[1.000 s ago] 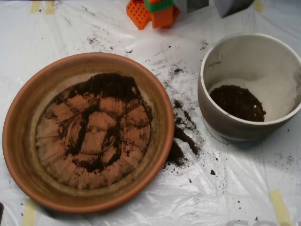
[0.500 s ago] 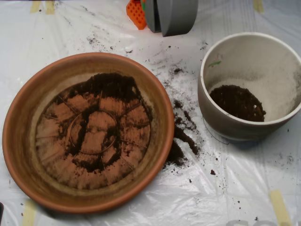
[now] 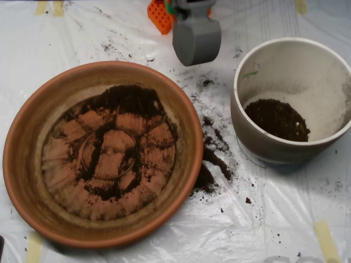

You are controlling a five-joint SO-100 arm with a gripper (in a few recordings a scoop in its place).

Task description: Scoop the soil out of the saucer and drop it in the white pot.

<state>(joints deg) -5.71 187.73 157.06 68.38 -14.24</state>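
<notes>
The large round terracotta-orange clay saucer is sitting at left, dark crumbly soil lying thinly across its ridged base. The grey clamshell tool is hanging above the plastic-covered surface. The round off-white ceramic pot is holding more soil at right.

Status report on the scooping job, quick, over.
Hand above the sheet, between saucer and white pot. Soil thin in saucer, a pile in the pot. Spilled soil between them; nothing blocking.
</notes>
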